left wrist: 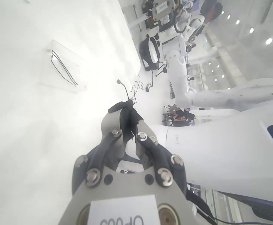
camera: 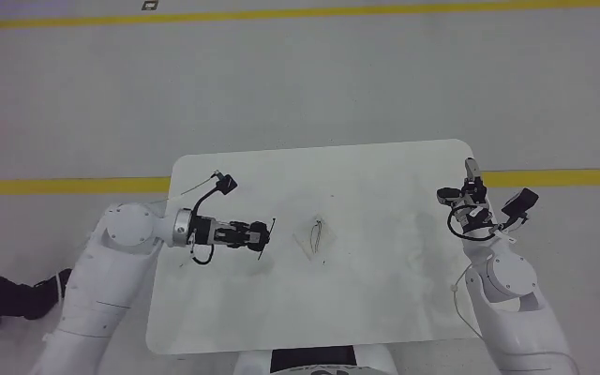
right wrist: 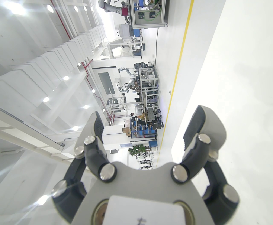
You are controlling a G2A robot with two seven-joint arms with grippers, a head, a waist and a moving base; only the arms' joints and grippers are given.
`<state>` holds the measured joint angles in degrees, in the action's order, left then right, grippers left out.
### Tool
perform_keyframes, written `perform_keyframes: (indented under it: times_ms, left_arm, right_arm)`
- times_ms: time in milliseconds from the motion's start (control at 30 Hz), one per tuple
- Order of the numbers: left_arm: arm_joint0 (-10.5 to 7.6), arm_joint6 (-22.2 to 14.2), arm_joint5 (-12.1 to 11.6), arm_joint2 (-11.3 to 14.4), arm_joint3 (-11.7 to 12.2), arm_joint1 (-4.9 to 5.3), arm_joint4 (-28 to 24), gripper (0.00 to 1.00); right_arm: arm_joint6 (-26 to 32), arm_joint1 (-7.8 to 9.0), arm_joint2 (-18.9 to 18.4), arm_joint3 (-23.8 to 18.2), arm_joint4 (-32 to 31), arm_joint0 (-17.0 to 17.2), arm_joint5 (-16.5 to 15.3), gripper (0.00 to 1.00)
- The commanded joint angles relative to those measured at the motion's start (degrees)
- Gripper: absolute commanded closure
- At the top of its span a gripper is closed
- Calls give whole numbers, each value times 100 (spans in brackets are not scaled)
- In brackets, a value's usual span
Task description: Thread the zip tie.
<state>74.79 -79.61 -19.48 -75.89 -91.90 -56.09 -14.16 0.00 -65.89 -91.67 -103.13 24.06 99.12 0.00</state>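
pinching the zip tie, left side

top view: we see our left claw (camera: 265,234) over the table (camera: 375,300), spare ties (camera: 317,234) just beyond its tips. left wrist view: it pinches the zip tie (left wrist: 125,90), which sticks out past it. right wrist view: our right claw (right wrist: 149,119) is spread wide.

Robotics lab: equipment racks (right wrist: 149,15), yellow floor line (right wrist: 179,64).

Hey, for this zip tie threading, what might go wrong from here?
The left gripper pinches the thin zip tie only at its fingertips, so the tie may twist or slip during threading.
The right gripper hangs open at the right edge of the table, facing away; the long reach over may leave it misaligned.
Either arm might sweep the clear packet lying between them.
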Motion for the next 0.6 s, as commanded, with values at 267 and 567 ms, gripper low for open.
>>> perform_keyframes:
  times_ms: [267,567]
  left_arm:
    - [-129,-3,0,435,83,217,-471,100]
    - [-129,-3,0,435,83,217,-471,100]
  right_arm:
    - [0,0,0,0,0,0,0,0]
    - [0,0,0,0,0,0,0,0]
